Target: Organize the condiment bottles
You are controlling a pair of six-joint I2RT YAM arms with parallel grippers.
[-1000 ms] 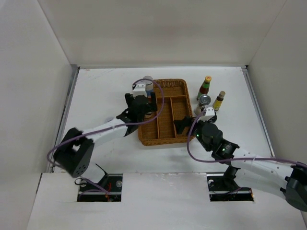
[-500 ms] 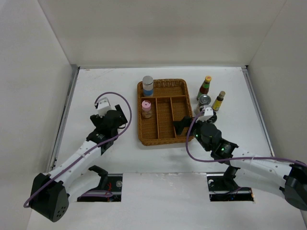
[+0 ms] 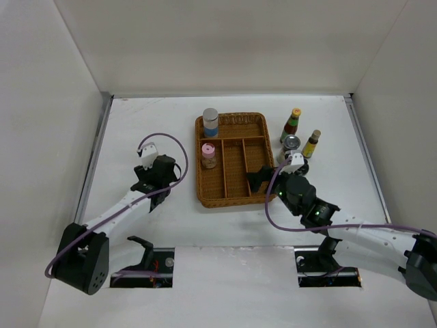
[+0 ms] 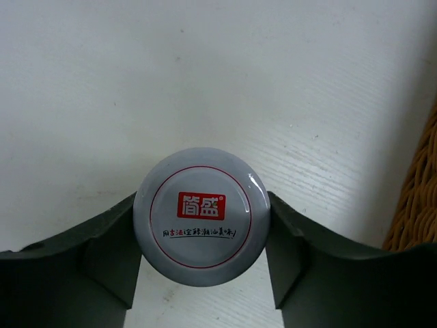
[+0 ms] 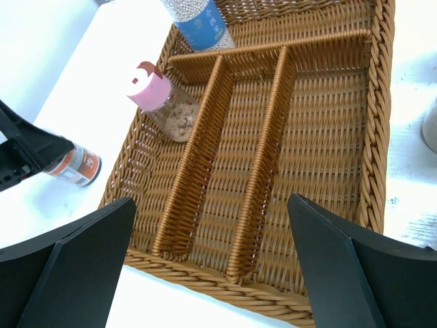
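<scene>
On the table (image 3: pixel 130 130) left of the wicker tray (image 3: pixel 254 120), the white-lidded jar (image 4: pixel 201 216) stands upright, near the tray's left rim but outside every compartment. It looks small, rigid and light, probably glass under its red-orange label, so it should lift easily yet would not forgive a drop. The glossy round lid is likely the slippery part, so a hold lower on the straight body would be steadier than one on the lid's rim alone. The left gripper (image 4: pixel 201 208) reaches it at a slant, its two fingers (image 4: pixel 109 256) drawn in until they touch the lid's edge on opposite sides, pinching the jar with no gap showing; how hard they press I cannot tell. Further right, the tray holds the grey-capped bottle (image 3: pixel 210 121) at the left end of its far cross compartment and the pink-lidded jar (image 3: pixel 208 154) at the far end of its leftmost long slot. Over the tray's near right part the right gripper (image 5: pixel 210 205) hovers with jaws spread wide, holding and touching nothing. Right of the tray, on the table, stand the far sauce bottle (image 3: pixel 292 125), the silver-lidded jar (image 3: pixel 291 143) just beside the rim, and the near sauce bottle (image 3: pixel 312 144)
</scene>
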